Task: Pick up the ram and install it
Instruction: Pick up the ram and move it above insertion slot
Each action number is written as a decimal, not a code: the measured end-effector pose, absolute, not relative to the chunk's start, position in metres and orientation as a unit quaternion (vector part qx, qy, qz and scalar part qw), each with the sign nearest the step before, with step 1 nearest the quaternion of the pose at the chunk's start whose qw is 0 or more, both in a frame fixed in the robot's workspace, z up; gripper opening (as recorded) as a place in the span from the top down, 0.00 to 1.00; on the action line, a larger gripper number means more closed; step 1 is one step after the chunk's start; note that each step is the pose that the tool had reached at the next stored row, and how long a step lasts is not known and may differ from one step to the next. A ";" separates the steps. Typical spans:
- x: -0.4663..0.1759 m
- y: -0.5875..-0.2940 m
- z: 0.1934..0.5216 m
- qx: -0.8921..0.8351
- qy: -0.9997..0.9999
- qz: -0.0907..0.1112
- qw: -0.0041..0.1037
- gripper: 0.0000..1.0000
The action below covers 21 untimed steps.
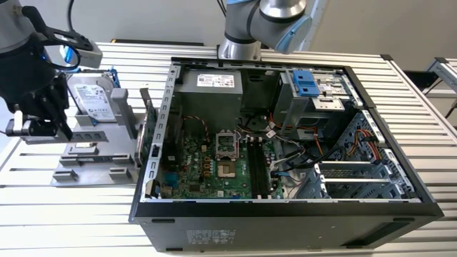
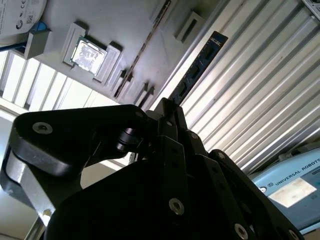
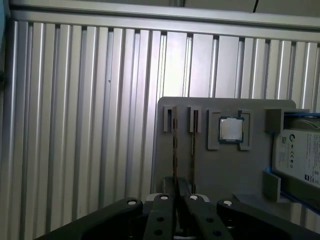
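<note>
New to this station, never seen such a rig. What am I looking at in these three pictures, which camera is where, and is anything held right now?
It is one robot arm at a ribbed metal table. The exterior view looks on from off the arm: an open computer case with its motherboard showing, and at that view's left a grey parts tray with a hard drive. Both wrist views ride on the arm and look past its black end effector. The end effector is shut on the ram, a long narrow stick, near the tray. A processor chip sits in a tray pocket.
</note>
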<state>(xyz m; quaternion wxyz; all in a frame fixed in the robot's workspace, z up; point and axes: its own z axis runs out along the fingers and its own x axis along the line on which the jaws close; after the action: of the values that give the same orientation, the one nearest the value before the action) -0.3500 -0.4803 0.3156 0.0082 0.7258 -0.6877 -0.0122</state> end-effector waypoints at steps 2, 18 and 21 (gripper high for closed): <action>-0.350 -0.480 0.317 0.726 -0.688 -0.012 0.008 1.00; -0.350 -0.480 0.324 0.726 -0.688 -0.012 0.008 1.00; -0.350 -0.480 0.326 0.726 -0.688 -0.012 0.008 1.00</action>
<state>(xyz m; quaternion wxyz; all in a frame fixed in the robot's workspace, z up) -0.3499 -0.4802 0.3263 0.0082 0.7258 -0.6878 -0.0121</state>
